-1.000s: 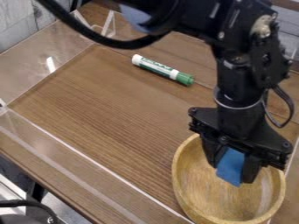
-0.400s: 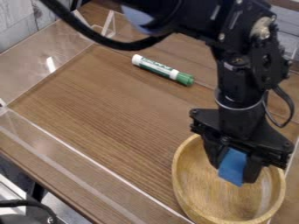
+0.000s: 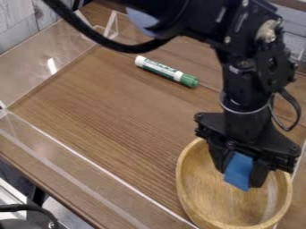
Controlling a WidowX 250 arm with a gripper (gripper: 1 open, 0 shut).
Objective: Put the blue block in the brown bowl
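The blue block [image 3: 241, 170] hangs upright between the black fingers of my gripper [image 3: 242, 166], which is shut on it. It sits just above the inside of the brown bowl [image 3: 199, 193], a wide light wooden bowl at the lower right of the table. The gripper points steeply down into the bowl. I cannot tell whether the block's lower end touches the bowl's floor.
A green-and-white marker [image 3: 165, 72] lies on the wooden table top [image 3: 107, 116] behind the arm. Clear plastic walls [image 3: 48, 63] run along the table's left and far sides. The table's front edge drops off at lower left.
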